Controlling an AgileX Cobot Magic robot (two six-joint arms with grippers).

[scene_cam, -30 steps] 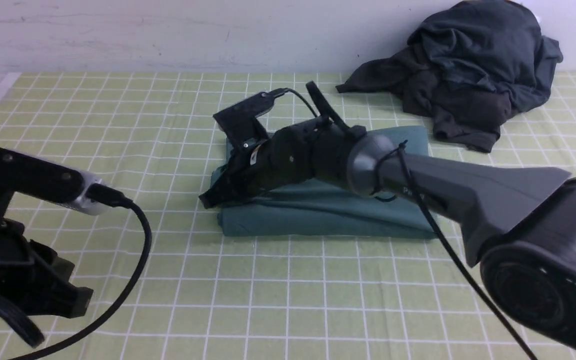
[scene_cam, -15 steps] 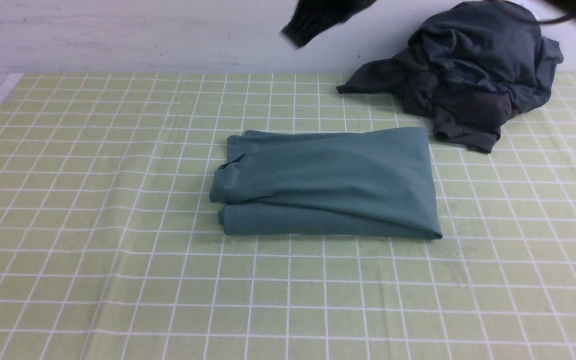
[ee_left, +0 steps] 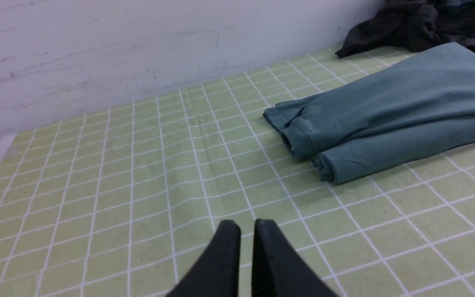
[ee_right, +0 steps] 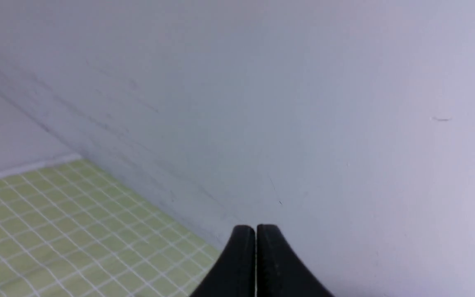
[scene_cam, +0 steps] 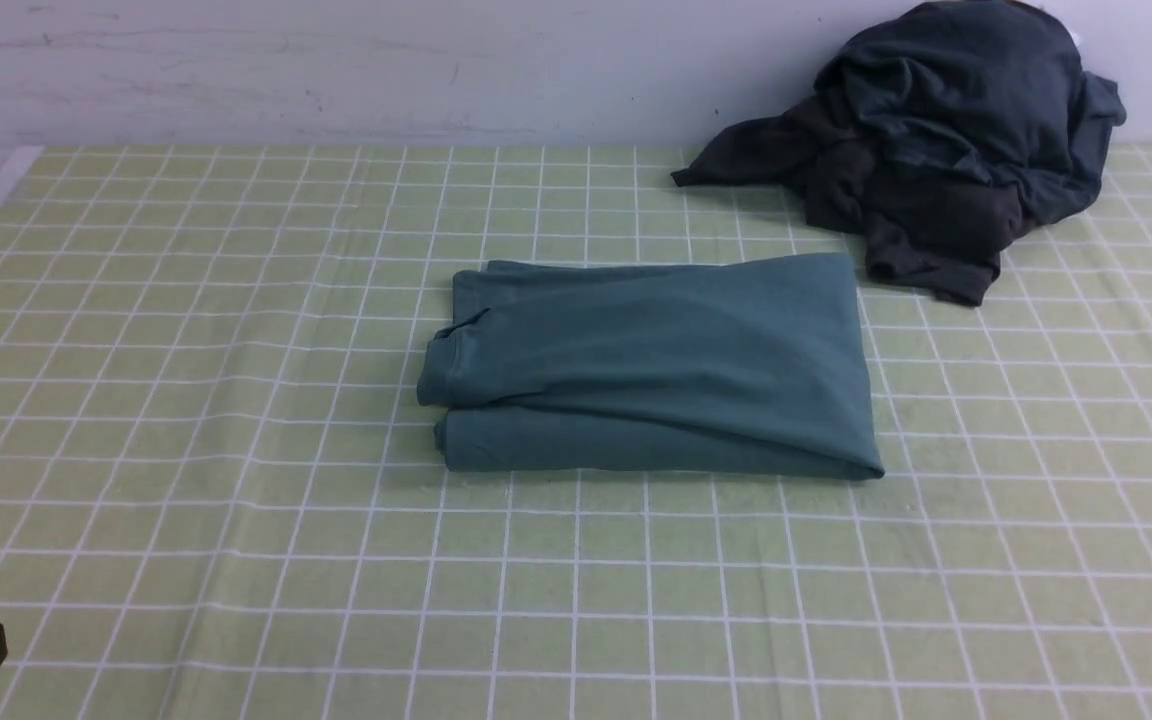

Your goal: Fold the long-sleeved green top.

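I see the green long-sleeved top (scene_cam: 651, 365) lying folded on the checked cloth (scene_cam: 236, 450), my left gripper (ee_left: 246, 225) and right gripper (ee_right: 256, 228) both pressed together, holding nothing.

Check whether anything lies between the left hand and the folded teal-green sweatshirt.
Nothing visible does. In the left wrist view, only bare green checked tablecloth separates the left hand from the folded teal-green sweatshirt. The dark charcoal clothes pile sits beyond it, by the wall.
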